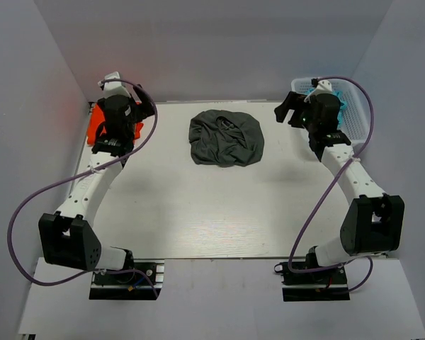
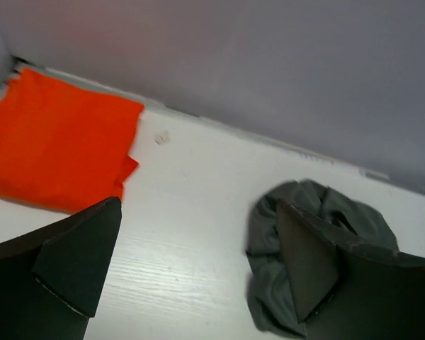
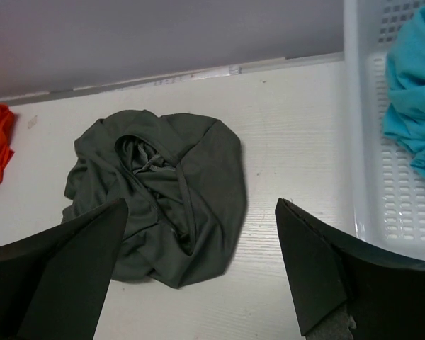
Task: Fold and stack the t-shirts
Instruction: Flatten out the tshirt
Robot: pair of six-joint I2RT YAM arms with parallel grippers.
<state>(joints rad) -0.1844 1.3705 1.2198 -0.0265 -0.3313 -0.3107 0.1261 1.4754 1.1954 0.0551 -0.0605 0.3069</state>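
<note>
The dark charcoal-grey t-shirt [image 1: 226, 137] lies crumpled in a heap at the far middle of the white table [image 1: 212, 212]. It also shows in the left wrist view [image 2: 319, 198] and in the right wrist view [image 3: 163, 184]. The orange-red t-shirt [image 1: 96, 129] lies folded flat at the far left corner, partly hidden by the left arm; it is plain in the left wrist view [image 2: 57, 142]. My left gripper [image 1: 138, 117] [image 2: 198, 205] hangs open and empty beside the orange shirt. My right gripper [image 1: 287, 110] [image 3: 202, 202] is open and empty, right of the grey shirt.
A white perforated basket [image 1: 354, 117] [image 3: 382, 156] stands at the far right corner with a turquoise cloth [image 3: 414, 78] in it. Grey walls close the table at the back and sides.
</note>
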